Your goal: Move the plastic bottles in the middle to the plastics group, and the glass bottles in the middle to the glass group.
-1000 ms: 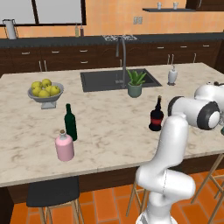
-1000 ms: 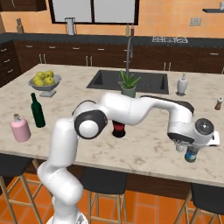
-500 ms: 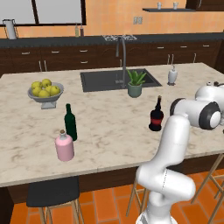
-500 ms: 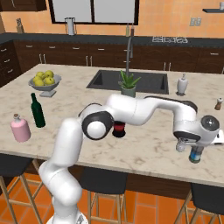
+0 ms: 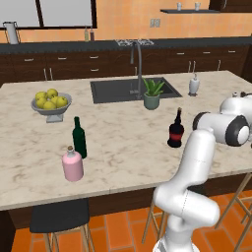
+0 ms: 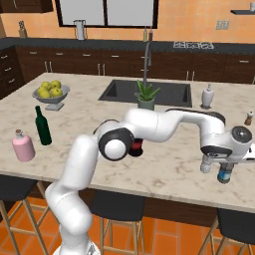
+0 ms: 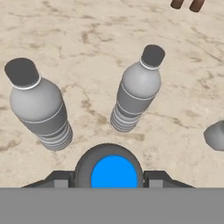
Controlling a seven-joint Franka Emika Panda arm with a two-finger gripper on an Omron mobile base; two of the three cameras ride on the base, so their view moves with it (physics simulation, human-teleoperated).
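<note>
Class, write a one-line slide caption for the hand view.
Looking down past the gripper, closed around a blue-capped bottle, at two ribbed plastic bottles standing on the marble counter.

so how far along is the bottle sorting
Done: nothing I can confirm. In hand: the gripper holds the blue-label bottle beside the ribbed plastic bottles. Left: release it there, then carry the black bottle from mid-island to the green bottle and pink bottle.
</note>
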